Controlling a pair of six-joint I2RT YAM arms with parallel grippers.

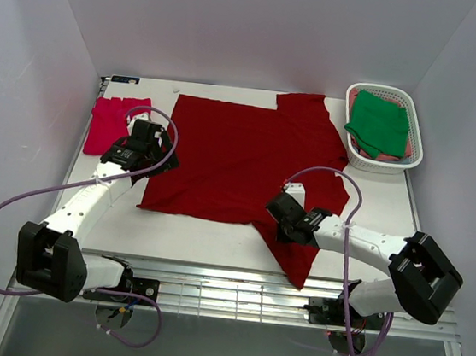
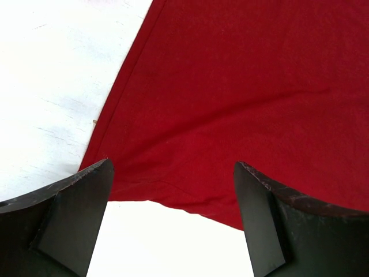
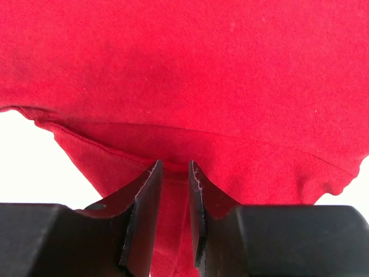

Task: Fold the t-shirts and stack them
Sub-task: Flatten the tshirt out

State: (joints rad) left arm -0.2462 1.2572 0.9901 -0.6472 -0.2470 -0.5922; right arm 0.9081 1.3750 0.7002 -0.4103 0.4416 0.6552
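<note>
White table (image 1: 213,246): dark red t-shirt (image 1: 232,156) spread flat. Left gripper (image 2: 173,167) wide apart over near-left hem corner. Right gripper (image 3: 174,166) narrow, pinching near-right edge fold.

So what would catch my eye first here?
A big dark red t-shirt lies spread in the middle, the left gripper open at its left edge, the right gripper nearly shut around a fold at its near side. Far right, a white basket holds a green shirt; a pink shirt lies far left.

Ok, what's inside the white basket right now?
A green t-shirt lies on top, with pinkish cloth peeking out beneath it at the near rim of the basket. Whatever else lies under the green one is covered.
</note>
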